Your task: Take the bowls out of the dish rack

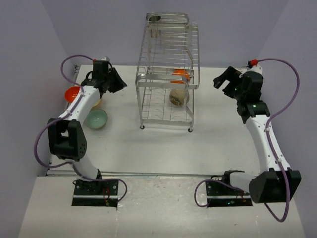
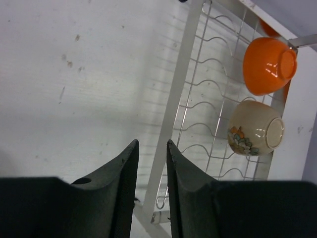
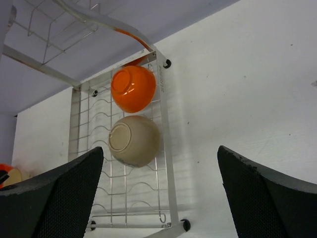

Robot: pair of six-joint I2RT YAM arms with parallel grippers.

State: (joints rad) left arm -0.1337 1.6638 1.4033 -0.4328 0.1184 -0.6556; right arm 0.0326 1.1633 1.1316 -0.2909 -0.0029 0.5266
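Observation:
The silver wire dish rack (image 1: 168, 74) stands at the table's back centre. On its lower tier an orange bowl (image 1: 181, 76) and a beige bowl with a flower pattern (image 1: 179, 96) lie on their sides; both show in the left wrist view (image 2: 267, 64) (image 2: 255, 129) and the right wrist view (image 3: 132, 88) (image 3: 134, 140). A second orange bowl (image 1: 73, 93), a mint green bowl (image 1: 96, 118) and a cream bowl (image 1: 96, 103), partly hidden under my left arm, sit on the table at the left. My left gripper (image 1: 116, 82) (image 2: 152, 143) hovers left of the rack, jaws a narrow gap apart, empty. My right gripper (image 1: 223, 79) (image 3: 160, 148) is wide open, right of the rack.
The rack's upper tier (image 1: 167, 29) rises well above the bowls, with a small dark shape (image 1: 155, 19) at its top. Purple walls close in the table at the back and sides. Cables loop from both arms.

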